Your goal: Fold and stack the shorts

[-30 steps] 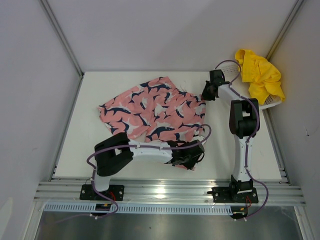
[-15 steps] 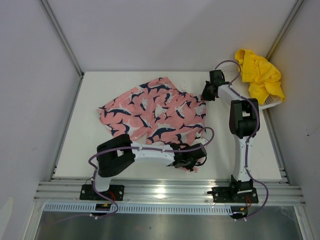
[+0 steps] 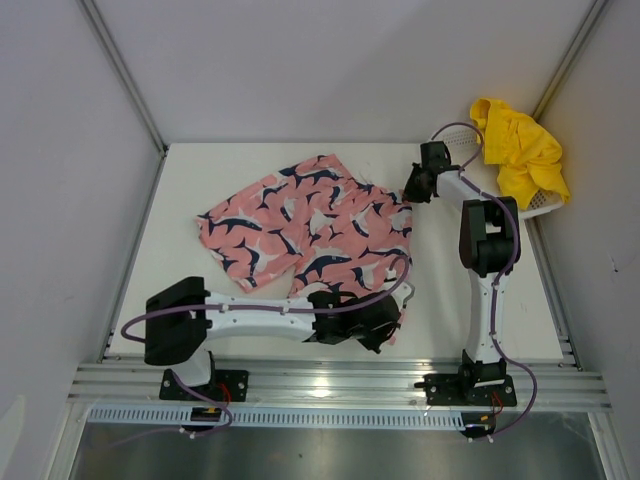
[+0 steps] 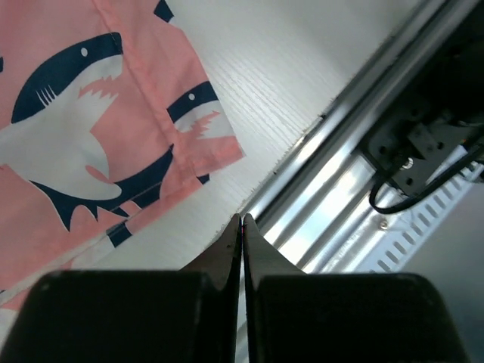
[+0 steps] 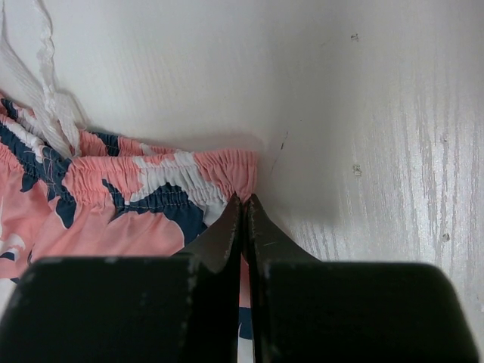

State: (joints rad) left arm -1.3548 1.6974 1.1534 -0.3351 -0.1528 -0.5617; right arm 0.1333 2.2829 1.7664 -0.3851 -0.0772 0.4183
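Our left tool (image 4: 242,218) is pressed together, empty, pink shorts (image 4: 144,91) just beside it; our right tool (image 5: 244,199) pinches their waistband corner.

L arm (image 3: 262,313): elbow low at lower left of frame, forearm stretched flat toward the right, wrist ending lower centre. L tool (image 3: 384,333) closed, fingers (image 4: 225,253) pressed tip to tip, nothing btwn. R arm (image 3: 488,240): upright at right side, elbow bent, forearm reaching up-left. R tool (image 3: 413,190) also closed, fingers (image 5: 224,234) tight together, angled downward.
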